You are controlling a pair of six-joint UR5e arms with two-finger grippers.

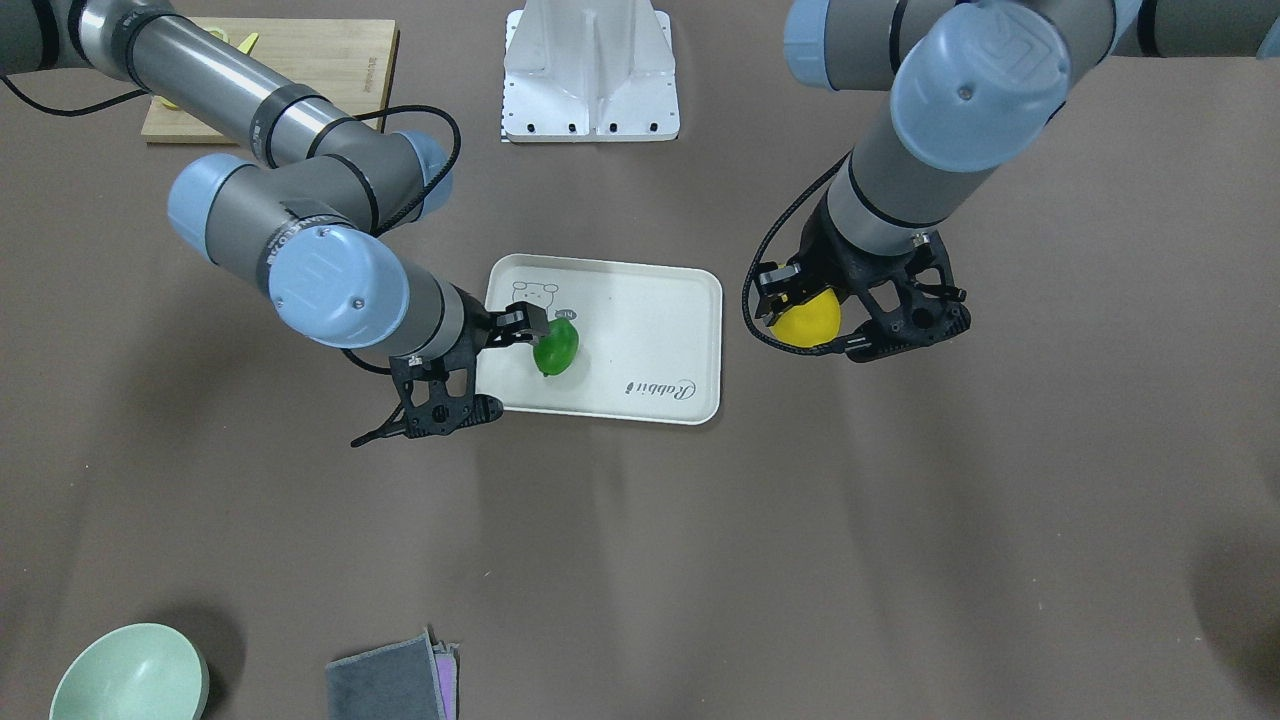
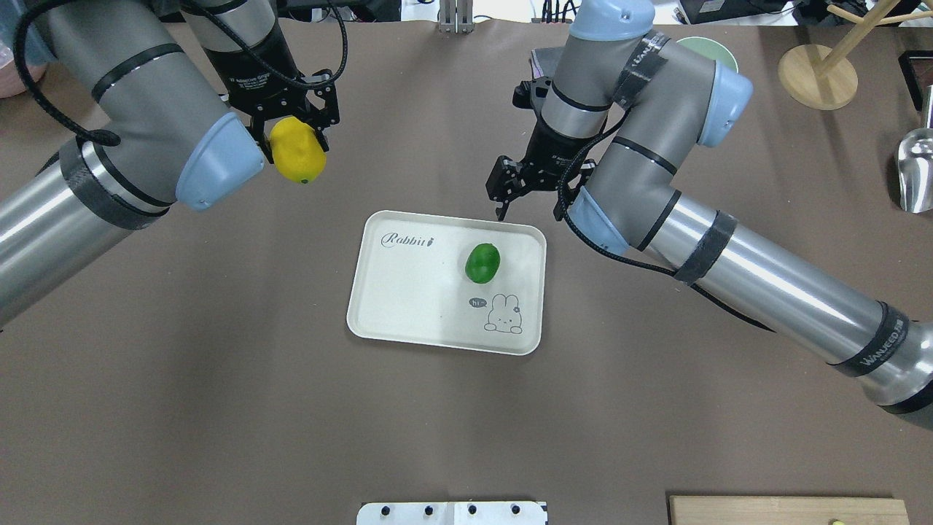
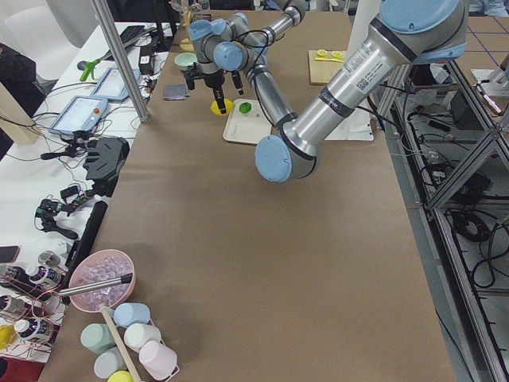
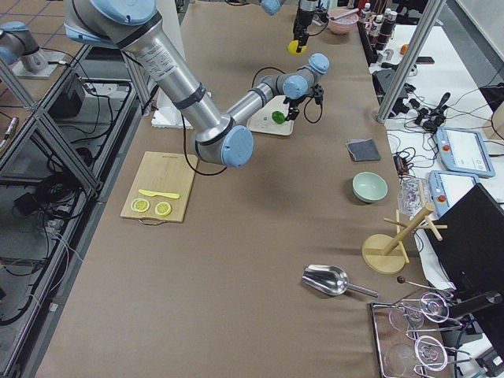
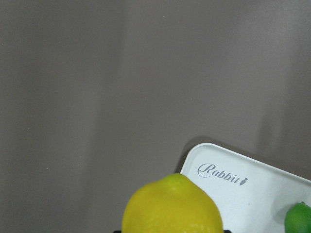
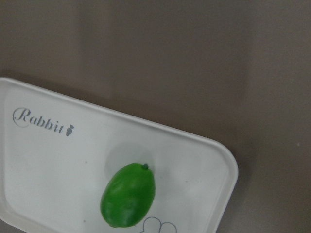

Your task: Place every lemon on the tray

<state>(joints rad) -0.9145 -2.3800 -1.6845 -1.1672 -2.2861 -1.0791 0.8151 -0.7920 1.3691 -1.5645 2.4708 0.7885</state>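
Observation:
My left gripper is shut on the bright yellow lemon and holds it above the bare table, up and to the left of the tray. The yellow lemon also fills the bottom of the left wrist view. The glossy green lemon lies on the cream-white tray, near its right end by the rabbit drawing. My right gripper is open and empty, just beyond the tray's far right corner. The right wrist view looks down on the green lemon and the tray.
A wooden cutting board with lemon slices lies near the robot's right side. A pale green bowl and folded grey cloths lie at the far edge. A wooden stand and a metal scoop are at the far right.

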